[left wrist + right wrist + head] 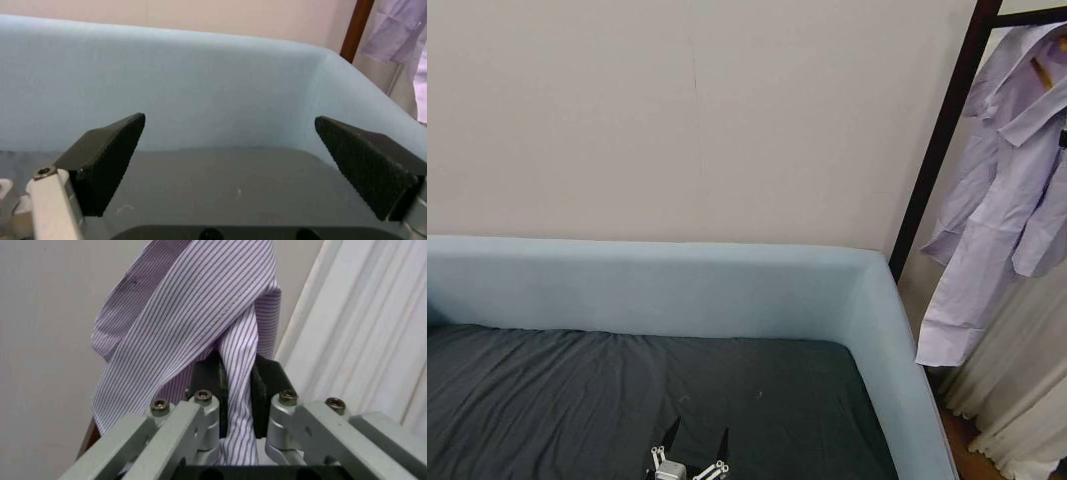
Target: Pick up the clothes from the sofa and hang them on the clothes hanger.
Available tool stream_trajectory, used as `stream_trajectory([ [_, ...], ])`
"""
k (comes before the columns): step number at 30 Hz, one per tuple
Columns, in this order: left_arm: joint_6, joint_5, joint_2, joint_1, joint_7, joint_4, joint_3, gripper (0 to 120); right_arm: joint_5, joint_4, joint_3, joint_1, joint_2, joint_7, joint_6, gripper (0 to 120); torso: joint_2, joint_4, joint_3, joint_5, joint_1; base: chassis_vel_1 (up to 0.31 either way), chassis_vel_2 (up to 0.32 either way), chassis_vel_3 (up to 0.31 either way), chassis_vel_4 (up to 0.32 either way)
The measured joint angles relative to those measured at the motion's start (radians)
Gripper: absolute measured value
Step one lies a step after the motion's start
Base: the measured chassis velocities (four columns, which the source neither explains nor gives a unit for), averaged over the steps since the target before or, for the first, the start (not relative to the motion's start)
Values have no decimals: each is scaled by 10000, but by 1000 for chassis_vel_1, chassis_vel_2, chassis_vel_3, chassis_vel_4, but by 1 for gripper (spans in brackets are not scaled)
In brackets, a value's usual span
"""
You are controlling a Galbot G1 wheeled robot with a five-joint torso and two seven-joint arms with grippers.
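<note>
Where the shirt is: the striped purple shirt [1012,170] hangs lengthwise from the dark rack [942,130], to the right of the sofa [727,290] and beside a white curtain [360,330].
Right gripper [237,380]: pinched tight on a fold of the shirt, one pad on either side.
Left gripper [695,448]: low over the sofa's dark seat [577,400], fingers spread wide with nothing between them, well apart from the shirt.
Key relation: the shirt's long axis is vertical, and the right arm is by far the nearer.
Judgement: hanging looks nearly done. Letting go and backing off along the fold, not across it, should keep the shirt on the rack.
Unclear: how the collar sits on the rack.
</note>
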Motion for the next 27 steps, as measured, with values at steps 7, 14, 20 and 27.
stream_trajectory([
  [7, -64, 41, -138, 180, -1, -40, -172, 100, 179, -701, -1037, 1336, 520, 513, -627, 8, 1, -1, 0, -2, 0, 0, 0, 0, 0],
  [14, -67, 64, -256, 117, -1, -57, -97, 100, 730, -999, -1738, 2343, 744, 1130, -1367, 8, 1, -5, -1, -2, 0, 0, 0, 0, 0],
  [20, -68, 93, -284, 142, -2, -68, -44, 100, 1036, -1071, -2046, 2766, 956, 1438, -1723, 8, 0, -4, 0, -1, 0, 0, 0, 0, 0],
  [27, 119, 73, -83, 440, -109, -480, -204, 100, 2121, -1753, -3146, 4093, 1456, 2334, -2564, 8, 1, -3, -1, -2, 0, 0, 0, 0, 0],
])
